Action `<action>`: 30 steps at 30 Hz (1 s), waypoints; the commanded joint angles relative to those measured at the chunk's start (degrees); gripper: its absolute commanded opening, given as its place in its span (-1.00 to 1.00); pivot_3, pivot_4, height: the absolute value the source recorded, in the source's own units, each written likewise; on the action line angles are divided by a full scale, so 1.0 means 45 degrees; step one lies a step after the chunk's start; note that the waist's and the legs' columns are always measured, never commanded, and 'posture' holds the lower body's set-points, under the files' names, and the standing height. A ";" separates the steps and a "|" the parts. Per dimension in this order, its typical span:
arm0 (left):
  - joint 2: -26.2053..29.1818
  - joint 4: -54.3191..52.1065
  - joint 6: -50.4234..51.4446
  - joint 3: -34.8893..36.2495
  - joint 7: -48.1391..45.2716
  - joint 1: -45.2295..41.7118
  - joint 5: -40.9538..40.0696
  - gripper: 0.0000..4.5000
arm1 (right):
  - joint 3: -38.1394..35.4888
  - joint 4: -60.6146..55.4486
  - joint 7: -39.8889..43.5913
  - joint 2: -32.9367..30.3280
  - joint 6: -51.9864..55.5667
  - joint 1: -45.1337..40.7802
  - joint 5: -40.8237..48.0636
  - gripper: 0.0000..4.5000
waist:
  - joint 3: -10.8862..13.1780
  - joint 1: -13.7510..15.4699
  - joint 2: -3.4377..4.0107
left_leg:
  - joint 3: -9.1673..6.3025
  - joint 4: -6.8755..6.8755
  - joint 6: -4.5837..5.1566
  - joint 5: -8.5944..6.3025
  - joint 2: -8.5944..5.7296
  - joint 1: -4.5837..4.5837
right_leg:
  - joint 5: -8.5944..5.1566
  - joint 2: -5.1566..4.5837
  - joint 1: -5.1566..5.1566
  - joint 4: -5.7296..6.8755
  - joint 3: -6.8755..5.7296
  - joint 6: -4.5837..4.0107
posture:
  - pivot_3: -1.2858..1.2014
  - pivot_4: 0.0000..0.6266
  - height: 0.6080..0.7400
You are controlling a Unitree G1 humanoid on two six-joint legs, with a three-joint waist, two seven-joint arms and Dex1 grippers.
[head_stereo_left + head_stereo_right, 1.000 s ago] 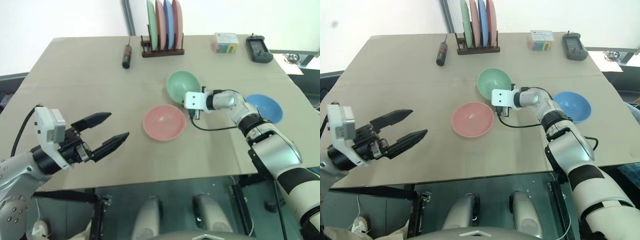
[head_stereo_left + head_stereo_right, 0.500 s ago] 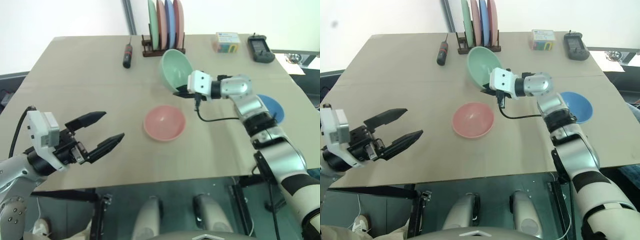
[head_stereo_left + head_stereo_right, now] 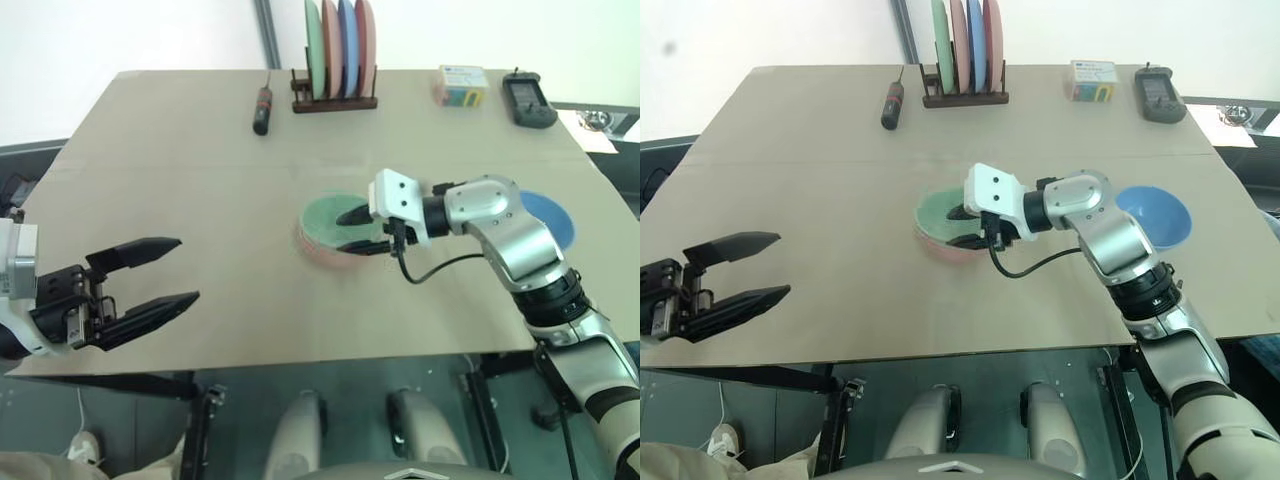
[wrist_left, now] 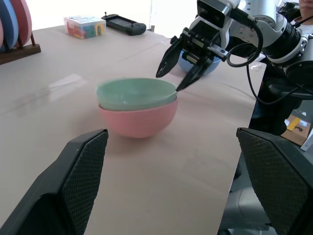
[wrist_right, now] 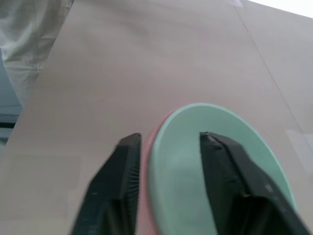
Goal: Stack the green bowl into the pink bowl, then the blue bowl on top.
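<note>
Green bowl (image 4: 136,93) nested in pink bowl (image 4: 139,120), R pincer (image 3: 352,230) apart astride rims, L pincer (image 3: 160,273) wide.

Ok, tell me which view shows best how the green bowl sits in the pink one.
The left wrist view: from the side, the green bowl sits nested in the pink bowl, its rim above the pink one's. The eye views show it from above, partly behind the right gripper. The right wrist view shows its rim close up between the fingers.

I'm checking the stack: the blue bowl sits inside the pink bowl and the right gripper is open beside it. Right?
Not quite. It's the green bowl that sits inside the pink bowl, as the left wrist view shows. The blue bowl sits apart on the table. The right gripper is open beside the stack.
</note>
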 commanded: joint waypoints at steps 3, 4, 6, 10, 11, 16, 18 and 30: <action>-0.0117 -0.0348 -0.0402 -0.1658 0.0432 -0.1548 0.0039 1.00 | -0.2829 -0.2651 -0.1971 -0.0858 0.2846 0.1079 0.1095 0.69 | -0.0002 -0.0001 -0.0004 | 0.0005 -0.0003 0.0000 0.0000 -0.0005 -0.0006 | 0.0001 -0.0003 -0.0003 0.0000 0.0005 0.0001 | 0.03 -0.52 1.00; -0.0176 -0.0385 -0.0509 -0.2174 0.0501 -0.1968 0.0138 1.00 | -0.3412 -0.3065 -0.2324 -0.1246 0.3177 0.1505 0.1071 0.69 | -0.0004 0.0104 -0.0007 | 0.0006 -0.0004 0.0000 0.0000 -0.0006 -0.0006 | 0.0001 -0.0003 -0.0002 -0.0003 0.0006 0.0002 | 0.03 -0.52 1.00; -0.0352 -0.0362 -0.0556 -0.3288 0.0769 -0.3128 0.0195 1.00 | -0.4623 -0.3550 -0.3228 -0.2104 0.3776 0.2532 0.0703 0.69 | -0.0005 0.0271 -0.0011 | -0.0007 -0.0001 0.0000 0.0000 -0.0019 -0.0011 | 0.0000 -0.0010 0.0005 -0.0012 0.0001 0.0002 | 0.03 -0.52 1.00; -0.0574 0.0233 -0.0652 -0.4852 0.0724 -0.5145 0.0454 1.00 | -0.5845 -0.3132 -0.5616 -0.3078 0.4983 0.3939 -0.0625 0.69 | -0.0018 0.0344 -0.0031 | 0.0006 0.0009 0.0000 0.0000 -0.0021 -0.0009 | -0.0001 -0.0008 0.0010 -0.0017 0.0008 0.0004 | 0.03 -0.52 1.00; -0.0596 0.0415 -0.0676 -0.5041 0.0678 -0.5475 0.0493 1.00 | -0.5951 -0.3032 -0.5962 -0.3097 0.5337 0.4058 -0.0669 0.69 | -0.0018 0.0258 -0.0029 | 0.0020 0.0011 0.0000 0.0000 -0.0021 -0.0008 | 0.0000 -0.0007 0.0007 -0.0015 0.0020 0.0005 | 0.03 -0.52 1.00; -0.0669 0.1233 -0.0879 -0.5927 0.0255 -0.6752 0.0846 1.00 | -0.6134 -0.2016 -0.7447 -0.2485 0.6233 0.4463 -0.0777 0.69 | -0.0017 -0.0204 -0.0027 | 0.0051 -0.0006 0.0003 0.0000 0.0007 0.0021 | 0.0016 0.0044 -0.0008 0.0012 0.0074 0.0033 | 0.03 -0.52 1.00; -0.0646 0.1399 -0.0895 -0.6042 0.0091 -0.6898 0.0901 1.00 | -0.6146 -0.1764 -0.7605 -0.2109 0.6537 0.4540 -0.0465 0.69 | -0.0016 -0.0255 -0.0027 | 0.0043 -0.0013 0.0004 0.0000 0.0007 0.0018 | 0.0018 0.0048 -0.0010 0.0014 0.0075 0.0038 | 0.03 -0.52 1.00; -0.0498 0.0981 -0.0764 -0.5767 0.0143 -0.6450 0.0766 1.00 | -0.5665 -0.0378 -0.8122 -0.1704 0.5791 0.4420 -0.0165 0.19 | -0.0013 -0.0214 -0.0024 | 0.0041 -0.0007 0.0004 0.0000 0.0004 0.0003 | 0.0015 0.0043 -0.0008 0.0001 0.0075 0.0035 | 0.03 -0.52 1.00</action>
